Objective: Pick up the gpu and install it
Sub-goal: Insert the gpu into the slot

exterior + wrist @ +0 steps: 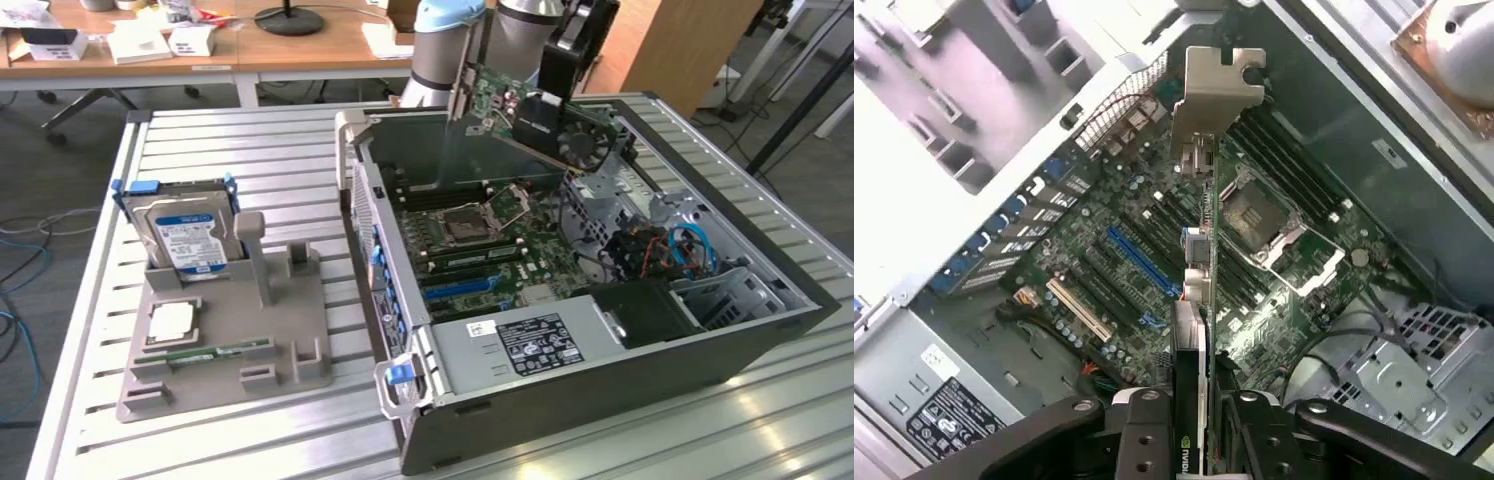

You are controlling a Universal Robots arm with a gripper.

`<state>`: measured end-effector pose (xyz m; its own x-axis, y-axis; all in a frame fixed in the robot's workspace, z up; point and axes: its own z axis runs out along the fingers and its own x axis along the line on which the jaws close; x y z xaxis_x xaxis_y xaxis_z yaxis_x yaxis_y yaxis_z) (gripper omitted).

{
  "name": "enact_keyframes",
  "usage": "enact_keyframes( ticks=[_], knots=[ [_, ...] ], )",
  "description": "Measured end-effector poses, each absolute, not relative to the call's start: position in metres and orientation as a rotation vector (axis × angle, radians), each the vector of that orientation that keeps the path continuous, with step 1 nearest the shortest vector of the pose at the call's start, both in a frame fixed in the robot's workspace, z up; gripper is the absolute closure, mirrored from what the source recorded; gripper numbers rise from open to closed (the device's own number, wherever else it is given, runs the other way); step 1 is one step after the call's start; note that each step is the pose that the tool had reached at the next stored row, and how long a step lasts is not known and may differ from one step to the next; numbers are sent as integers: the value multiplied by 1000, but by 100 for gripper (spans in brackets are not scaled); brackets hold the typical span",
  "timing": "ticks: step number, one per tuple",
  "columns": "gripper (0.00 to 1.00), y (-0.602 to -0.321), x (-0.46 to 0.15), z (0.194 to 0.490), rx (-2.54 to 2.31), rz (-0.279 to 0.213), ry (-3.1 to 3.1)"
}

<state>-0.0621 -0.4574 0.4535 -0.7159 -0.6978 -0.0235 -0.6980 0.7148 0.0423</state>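
one card, one grip: my gripper (1206, 405) is clamped on the gpu (1206, 270), jaws pressed to its two flat faces, with nothing else between them. in the wrist view i see the card edge-on, its long axis running straight away from my wrist, and its silver bracket (1216, 95) at the end farthest from the jaws. in the exterior view the gpu hangs tilted in the air above the far end of the open computer case (747, 330), its fan face turned toward that view's camera, well apart from the motherboard (494, 250) below it. what matters here is the long blue slot (1142, 262) on that board. it lies beneath and to one side of the card's lower edge, and as i judge it the slot runs at an angle to the card's length, not in line with it. so the card is up over the case and not yet seated. the hard drive (187, 225) stands in the grey holder (214, 370) on the table, at the exterior view's left, well apart from me.
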Motion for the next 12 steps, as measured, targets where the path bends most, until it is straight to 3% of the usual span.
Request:
enact_keyframes(
  ticks=[12],
  knots=[
    [74, -457, -62, 453, -1510, 73, 2755]
  ],
)
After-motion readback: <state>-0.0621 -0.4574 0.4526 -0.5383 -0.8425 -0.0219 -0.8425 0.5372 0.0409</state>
